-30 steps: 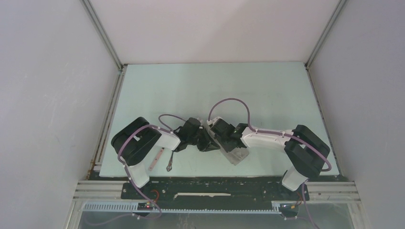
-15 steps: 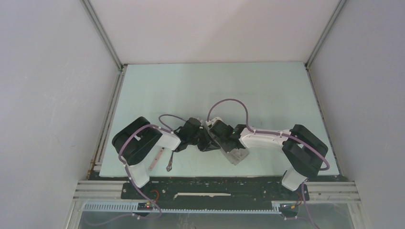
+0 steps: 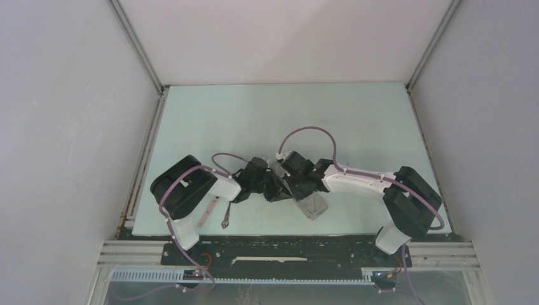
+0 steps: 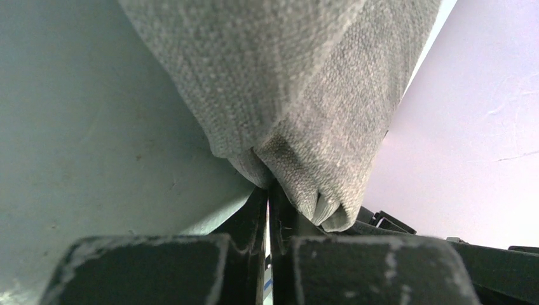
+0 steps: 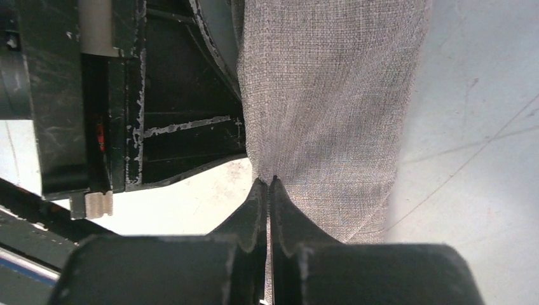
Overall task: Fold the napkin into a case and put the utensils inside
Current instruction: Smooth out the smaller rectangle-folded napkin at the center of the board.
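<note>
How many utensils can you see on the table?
2. Both lie near the table's front edge by the left arm's base: a pale-handled piece, partly under the arm, and a shorter metal piece just right of it. Others may be hidden.

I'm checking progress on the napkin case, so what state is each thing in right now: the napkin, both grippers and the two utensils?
Napkin: folded narrow, pinched by both grippers.
Left gripper: jaws shut on a bunched corner of the cloth.
Right gripper: jaws shut on the cloth's edge.
Pink-handled utensil: lying on the table, outside the cloth.
Metal utensil: lying beside it, not held.
</note>
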`<state>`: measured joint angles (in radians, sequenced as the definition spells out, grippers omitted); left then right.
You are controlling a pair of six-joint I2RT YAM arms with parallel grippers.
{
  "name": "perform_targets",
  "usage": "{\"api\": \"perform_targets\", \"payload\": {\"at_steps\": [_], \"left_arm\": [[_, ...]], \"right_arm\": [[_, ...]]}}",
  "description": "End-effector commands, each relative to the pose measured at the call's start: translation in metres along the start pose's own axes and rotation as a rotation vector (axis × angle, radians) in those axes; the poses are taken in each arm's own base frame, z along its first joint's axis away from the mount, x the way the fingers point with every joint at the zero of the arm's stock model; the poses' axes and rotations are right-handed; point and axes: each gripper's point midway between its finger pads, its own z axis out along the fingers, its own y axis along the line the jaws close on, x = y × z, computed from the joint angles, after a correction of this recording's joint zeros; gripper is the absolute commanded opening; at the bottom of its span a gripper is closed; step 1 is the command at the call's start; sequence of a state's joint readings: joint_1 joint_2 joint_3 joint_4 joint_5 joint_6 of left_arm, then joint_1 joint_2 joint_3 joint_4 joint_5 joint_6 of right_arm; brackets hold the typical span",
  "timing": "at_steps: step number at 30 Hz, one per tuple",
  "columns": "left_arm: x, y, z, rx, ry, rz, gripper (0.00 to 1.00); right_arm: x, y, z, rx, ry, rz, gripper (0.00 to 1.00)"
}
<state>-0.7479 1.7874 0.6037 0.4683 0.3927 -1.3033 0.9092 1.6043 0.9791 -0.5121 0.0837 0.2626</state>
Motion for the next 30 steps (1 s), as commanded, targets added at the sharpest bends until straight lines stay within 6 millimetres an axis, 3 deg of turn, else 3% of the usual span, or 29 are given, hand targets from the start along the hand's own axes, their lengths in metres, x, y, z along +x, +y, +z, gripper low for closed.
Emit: {"api": "perform_targets", "payload": {"at_steps": [1, 9, 16, 18, 22, 27, 30], "left_arm": [[0.000, 0.025, 0.003, -0.080, -0.033, -0.010, 0.03], [-0.003, 0.025, -0.010, -0.077, -0.073, 0.036, 0.11], [-0.028, 0.027, -0.051, -0.051, -0.178, 0.068, 0.25], [-0.036, 0.008, -0.060, 0.000, -0.184, 0.122, 0.24], [-0.044, -0.032, -0.063, 0.073, -0.161, 0.197, 0.11], [-0.066, -0.060, -0.050, 0.084, -0.193, 0.201, 0.02], [-0.073, -0.066, -0.036, 0.083, -0.174, 0.198, 0.00]], "right_arm": [[-0.014, 0.018, 0.000, -0.082, -0.020, 0.069, 0.00], [0.004, 0.006, 0.027, -0.054, 0.029, 0.092, 0.00], [0.017, 0.002, 0.034, -0.094, 0.041, 0.111, 0.00], [0.019, 0.002, 0.033, -0.110, 0.038, 0.116, 0.00], [0.017, -0.002, 0.029, -0.122, 0.019, 0.123, 0.02], [0.012, -0.002, 0.025, -0.148, 0.000, 0.138, 0.03], [0.011, 0.001, 0.024, -0.161, -0.002, 0.140, 0.03]]}}
